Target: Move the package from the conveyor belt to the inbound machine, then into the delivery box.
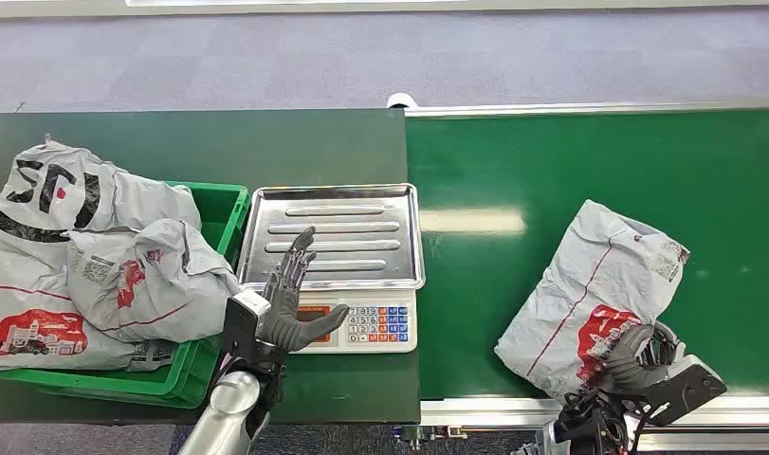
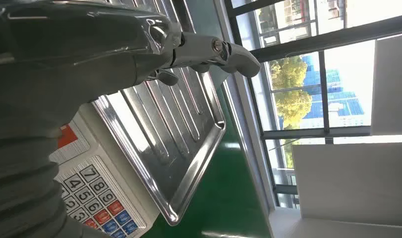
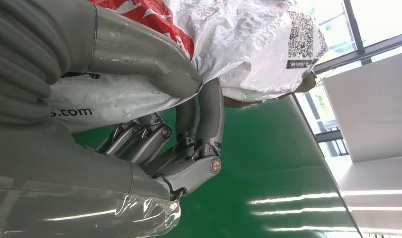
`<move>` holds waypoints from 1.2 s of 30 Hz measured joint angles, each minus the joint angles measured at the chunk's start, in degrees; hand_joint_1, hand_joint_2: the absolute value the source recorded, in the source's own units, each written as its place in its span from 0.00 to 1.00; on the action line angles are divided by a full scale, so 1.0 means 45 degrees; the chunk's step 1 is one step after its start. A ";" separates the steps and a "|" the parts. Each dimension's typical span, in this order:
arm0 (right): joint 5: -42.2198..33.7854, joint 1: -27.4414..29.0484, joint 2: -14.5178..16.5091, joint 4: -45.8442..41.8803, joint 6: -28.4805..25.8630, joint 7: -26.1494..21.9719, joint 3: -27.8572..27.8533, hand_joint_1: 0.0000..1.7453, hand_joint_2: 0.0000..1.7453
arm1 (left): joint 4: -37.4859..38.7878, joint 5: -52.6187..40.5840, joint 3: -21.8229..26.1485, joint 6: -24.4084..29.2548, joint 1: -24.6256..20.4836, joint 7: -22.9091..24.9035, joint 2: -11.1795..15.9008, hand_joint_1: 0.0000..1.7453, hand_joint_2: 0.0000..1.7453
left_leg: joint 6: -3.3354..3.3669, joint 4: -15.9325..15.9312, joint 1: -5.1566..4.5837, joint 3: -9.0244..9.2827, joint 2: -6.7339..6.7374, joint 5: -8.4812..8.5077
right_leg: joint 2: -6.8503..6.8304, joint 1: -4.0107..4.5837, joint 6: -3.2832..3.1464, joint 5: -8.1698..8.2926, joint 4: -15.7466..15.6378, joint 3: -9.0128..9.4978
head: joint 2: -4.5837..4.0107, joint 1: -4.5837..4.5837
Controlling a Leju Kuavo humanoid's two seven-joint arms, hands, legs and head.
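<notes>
— On the green conveyor belt (image 1: 570, 171), to the right of the scale (image 1: 338, 256), what is the right robot hand (image 1: 636, 355) doing?

— It grips the right edge of the grey package (image 1: 594, 294). In the wrist view the thumb lies on top of the plastic and the fingers (image 3: 208, 114) curl under it, so the package (image 3: 228, 44) is pinched between them. The package rests on the belt, well apart from the scale.

— And the left robot hand (image 1: 290, 299)?

— It is over the front edge of the scale, above the display. The fingers are straight and spread, pointing to the steel tray (image 1: 333, 232), and it holds nothing.

— What is left of the scale?

— A green delivery box (image 1: 214, 213) on the dark table (image 1: 172, 142), just beside the scale. Several grey bags (image 1: 86, 256) already lie heaped in it and hang over its edge.
</notes>
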 joint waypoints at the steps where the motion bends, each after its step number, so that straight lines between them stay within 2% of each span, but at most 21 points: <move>1: 0.0005 0.0016 0.0010 -0.0046 0.0002 0.0001 -0.0007 1.00 1.00 | 0.0000 -0.0002 0.0002 0.0092 0.0000 -0.0037 0.0000 0.00 1.00 | 0.0000 0.0000 0.0000 -0.0001 -0.0001 0.0000 | 0.0000 0.0000 0.0000 0.0000 0.0000 0.0000 | 0.0000 0.0001; 3: 0.0071 0.0148 0.0107 -0.0429 0.0006 0.0001 -0.0017 1.00 1.00 | -0.0006 -0.0009 0.0018 0.0651 0.0001 -0.0257 -0.0015 0.00 1.00 | 0.0000 0.0000 -0.0002 -0.0006 -0.0005 0.0000 | -0.0001 -0.0002 0.0000 0.0000 0.0000 -0.0001 | 0.0000 0.0002; 5: 0.0180 0.0376 0.0319 -0.1220 0.0017 -0.0007 0.0034 1.00 1.00 | -0.0081 0.0066 0.0118 0.1737 0.0004 -0.0655 -0.0050 0.00 1.00 | 0.0000 0.0000 -0.0003 -0.0013 -0.0002 0.0000 | 0.0001 -0.0002 0.0000 0.0000 0.0001 -0.0006 | 0.0000 0.0001; 8: -0.0337 0.0629 0.0596 -0.2442 0.0204 -0.0017 0.0383 1.00 1.00 | -0.0357 0.0400 0.0354 0.2885 0.0012 -0.1094 -0.0067 0.00 1.00 | 0.0000 -0.0001 -0.0002 -0.0017 0.0004 0.0000 | 0.0003 0.0000 -0.0001 0.0000 0.0002 -0.0013 | 0.0000 -0.0004; 13: -0.1003 0.0758 0.0832 -0.4054 0.0473 -0.0017 0.1219 1.00 1.00 | -0.0651 0.0532 0.0446 0.3138 0.0039 -0.1256 -0.0018 0.00 1.00 | 0.0000 -0.0001 -0.0002 -0.0019 -0.0004 0.0002 | 0.0001 -0.0001 -0.0001 0.0000 0.0003 -0.0011 | 0.0000 0.0002; 19: -0.0253 0.0465 0.1025 -0.6213 0.0453 -0.0024 0.2287 1.00 1.00 | -0.1001 0.0799 0.0507 0.3278 0.0133 -0.1328 0.0129 0.00 1.00 | 0.0000 -0.0001 -0.0004 -0.0017 0.0007 0.0003 | 0.0003 -0.0003 0.0001 0.0003 0.0004 -0.0011 | 0.0000 0.0000; 24: 0.0313 -0.0005 0.0884 -0.6883 0.0296 -0.0032 0.3329 1.00 1.00 | -0.1111 0.0948 0.0559 0.3314 0.0169 -0.1328 0.0228 0.00 1.00 | 0.0000 -0.0001 -0.0004 -0.0020 0.0008 0.0004 | 0.0003 -0.0002 0.0000 0.0004 0.0007 -0.0009 | -0.0001 0.0001; 28: 0.2196 -0.0794 0.0393 -0.6685 0.0044 0.0005 0.4755 1.00 1.00 | -0.1225 0.1104 0.0550 0.3383 0.0229 -0.1328 0.0295 0.00 1.00 | -0.0001 -0.0001 -0.0003 -0.0019 0.0026 0.0005 | 0.0011 -0.0001 -0.0001 0.0006 0.0008 -0.0012 | 0.0000 0.0002; 31: 0.4704 -0.1529 -0.0041 -0.5828 -0.0420 0.0361 0.6019 1.00 1.00 | -0.1277 0.1193 0.0544 0.3381 0.0273 -0.1328 0.0335 0.00 1.00 | -0.0002 -0.0002 -0.0003 -0.0019 0.0026 0.0007 | 0.0011 0.0000 -0.0001 0.0007 0.0010 -0.0010 | 0.0000 0.0004; 33: 0.6550 -0.2175 -0.0350 -0.4705 -0.0319 0.1036 0.6987 1.00 1.00 | -0.1302 0.1252 0.0540 0.3344 0.0280 -0.1330 0.0364 0.00 1.00 | -0.0002 -0.0002 -0.0003 -0.0016 0.0030 0.0007 | 0.0014 0.0000 -0.0002 0.0009 0.0011 -0.0010 | 0.0000 0.0001; 36: 0.9021 -0.3553 -0.0783 -0.2054 0.0309 0.2707 0.8469 1.00 1.00 | -0.1314 0.1364 0.0534 0.3230 0.0279 -0.1330 0.0423 0.00 1.00 | 0.0000 -0.0002 -0.0002 -0.0011 0.0024 0.0016 | 0.0009 0.0001 -0.0002 0.0010 0.0011 -0.0009 | 0.0000 0.0000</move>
